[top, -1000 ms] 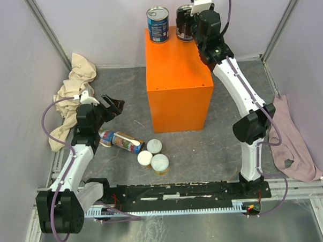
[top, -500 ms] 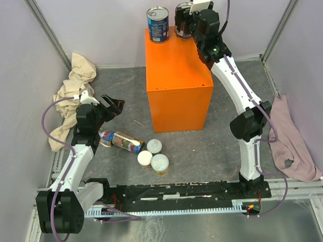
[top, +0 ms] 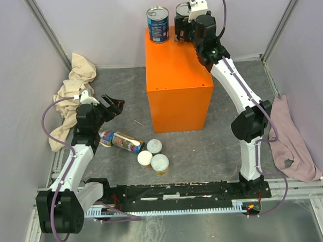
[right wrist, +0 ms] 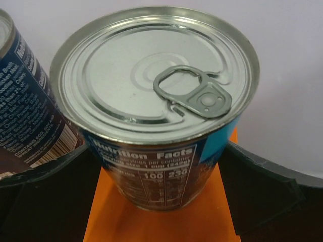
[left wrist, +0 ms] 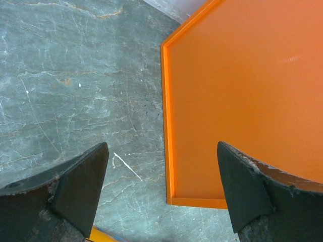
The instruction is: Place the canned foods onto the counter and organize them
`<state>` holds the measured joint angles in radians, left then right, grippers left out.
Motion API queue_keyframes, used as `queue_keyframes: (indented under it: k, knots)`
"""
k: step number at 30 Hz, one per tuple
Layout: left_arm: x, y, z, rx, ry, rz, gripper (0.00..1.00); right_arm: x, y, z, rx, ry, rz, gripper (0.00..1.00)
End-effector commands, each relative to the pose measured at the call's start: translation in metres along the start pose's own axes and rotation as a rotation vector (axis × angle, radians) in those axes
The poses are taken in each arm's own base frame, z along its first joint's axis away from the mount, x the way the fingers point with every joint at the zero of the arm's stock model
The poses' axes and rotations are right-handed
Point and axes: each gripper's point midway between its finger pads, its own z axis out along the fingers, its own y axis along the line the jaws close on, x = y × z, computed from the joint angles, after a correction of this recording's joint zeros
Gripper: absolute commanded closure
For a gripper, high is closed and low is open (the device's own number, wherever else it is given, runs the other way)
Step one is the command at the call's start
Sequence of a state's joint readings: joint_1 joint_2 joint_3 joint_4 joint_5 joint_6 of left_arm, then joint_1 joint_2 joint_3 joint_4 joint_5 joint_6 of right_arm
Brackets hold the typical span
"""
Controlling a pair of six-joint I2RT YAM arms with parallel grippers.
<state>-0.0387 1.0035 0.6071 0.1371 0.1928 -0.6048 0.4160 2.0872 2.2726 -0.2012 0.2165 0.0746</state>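
Two blue-labelled cans stand on the orange counter: one at its back left, the other at its back right. My right gripper is open, a finger on each side of that second can, which rests upright on the counter top. The first can shows at the left of the right wrist view. On the floor lie two colourful cans on their sides, and three white-lidded cans stand upright. My left gripper is open and empty above the floor beside the counter.
A beige cloth is heaped by the left wall and a pink cloth lies by the right wall. The black rail with the arm bases runs along the near edge. A white scratch mark crosses the grey floor.
My right gripper's jaws have spread away from the can on the counter, and that arm has shifted slightly down. The left arm has not moved.
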Motion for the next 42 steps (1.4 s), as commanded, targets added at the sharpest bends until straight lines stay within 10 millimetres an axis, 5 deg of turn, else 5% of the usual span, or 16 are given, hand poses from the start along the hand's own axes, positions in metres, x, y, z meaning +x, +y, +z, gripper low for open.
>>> queue_keyframes:
  k: [1,14,26,32,42]
  knots:
    - [-0.017,-0.01,0.0,0.032,-0.054,0.006,0.06,-0.058,-0.004,-0.032,-0.015,-0.109,0.041,0.01]
    - [-0.018,-0.008,-0.001,0.024,-0.062,0.013,0.06,-0.079,0.0,-0.072,-0.034,-0.141,0.058,0.01]
    - [-0.011,-0.001,0.003,0.002,-0.048,-0.008,0.06,-0.09,0.029,-0.193,-0.139,-0.15,0.12,0.01]
    - [-0.015,0.005,0.0,-0.032,-0.076,-0.017,0.06,-0.055,0.084,-0.259,-0.327,-0.042,0.1,0.04]
    - [-0.023,0.033,-0.006,-0.158,-0.103,-0.078,0.06,0.043,0.207,-0.354,-0.597,0.189,-0.122,0.05]
